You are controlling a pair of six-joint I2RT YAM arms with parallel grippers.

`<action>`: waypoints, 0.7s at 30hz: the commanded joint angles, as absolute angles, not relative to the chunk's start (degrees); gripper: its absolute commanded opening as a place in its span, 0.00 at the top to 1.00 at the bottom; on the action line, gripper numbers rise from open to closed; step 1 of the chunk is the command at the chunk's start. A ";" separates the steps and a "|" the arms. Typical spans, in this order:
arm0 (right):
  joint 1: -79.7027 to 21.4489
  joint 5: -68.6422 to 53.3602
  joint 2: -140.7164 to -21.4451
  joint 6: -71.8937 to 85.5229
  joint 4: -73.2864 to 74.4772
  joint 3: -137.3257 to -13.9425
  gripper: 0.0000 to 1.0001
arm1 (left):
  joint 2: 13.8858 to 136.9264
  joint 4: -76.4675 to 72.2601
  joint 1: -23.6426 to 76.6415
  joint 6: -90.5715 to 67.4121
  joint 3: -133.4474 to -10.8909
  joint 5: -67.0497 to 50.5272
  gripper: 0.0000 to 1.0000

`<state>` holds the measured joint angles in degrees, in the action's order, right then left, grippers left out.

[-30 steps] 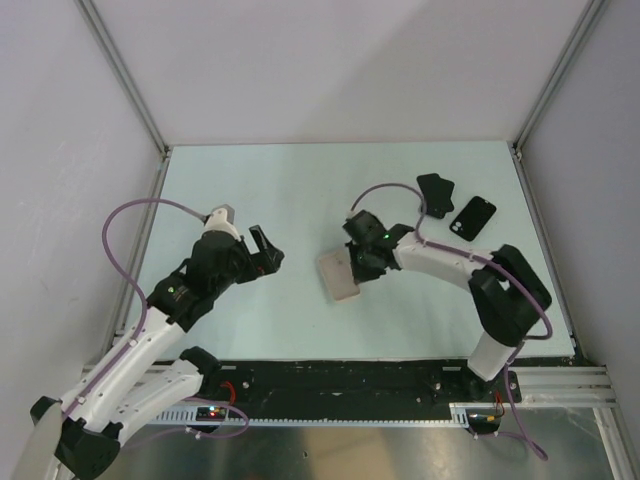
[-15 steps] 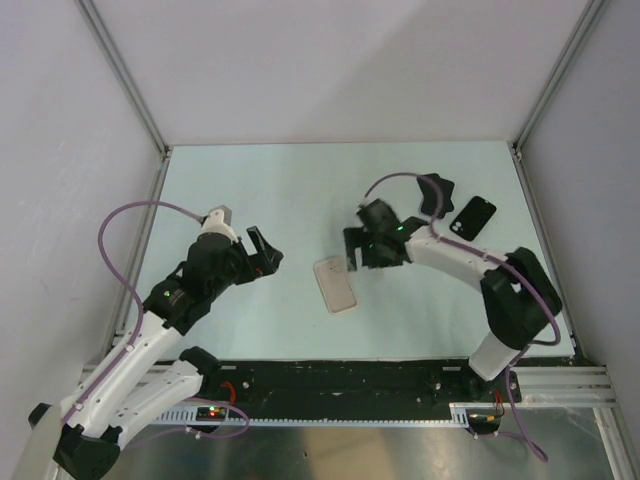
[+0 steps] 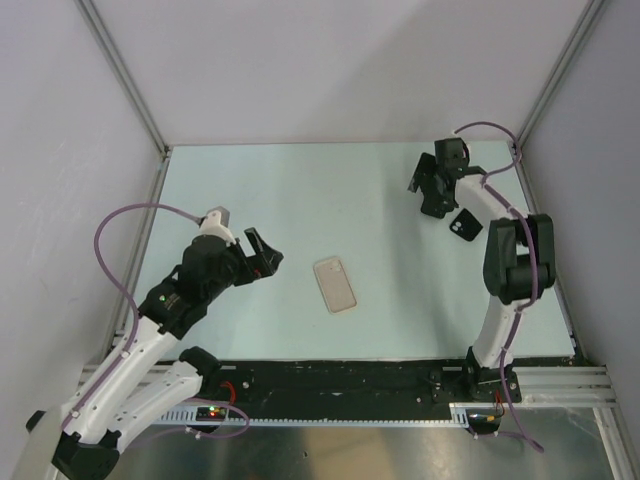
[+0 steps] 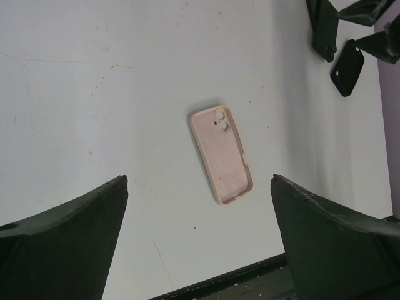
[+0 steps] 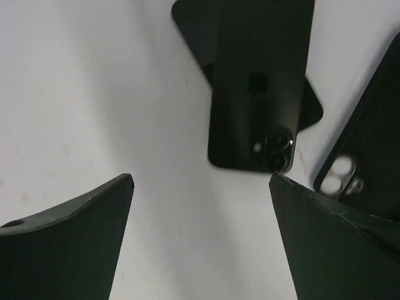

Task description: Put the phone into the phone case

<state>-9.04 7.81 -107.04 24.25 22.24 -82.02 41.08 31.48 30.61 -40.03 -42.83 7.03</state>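
Hovering spread above the phone, the right claw is risking snagging the dark case beside the phone; the left claw is idling spread.

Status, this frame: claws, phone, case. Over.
Left claw open, empty. Right claw open above black phone, not gripping. Pink case flat mid-table, black case beside phone.

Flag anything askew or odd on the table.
The black phone lies face down, crosswise on a dark flat thing whose corners stick out from beneath it. Nothing else stands out.
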 commanded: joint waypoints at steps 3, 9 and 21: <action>-6.59 12.98 -116.37 22.04 27.05 -94.78 0.03 | 40.79 31.39 30.15 -39.94 -42.75 5.66 0.00; -5.71 13.98 -123.17 21.39 31.94 -104.04 0.02 | 41.83 31.42 30.12 -39.59 -43.18 5.74 0.00; -4.00 12.79 -129.76 21.07 35.89 -110.01 0.01 | 44.06 31.31 29.94 -39.25 -44.22 5.93 0.00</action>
<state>-4.93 12.64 -129.05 21.89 34.17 -107.22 43.72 31.51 30.57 -40.01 -42.83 6.70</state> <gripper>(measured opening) 0.991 0.996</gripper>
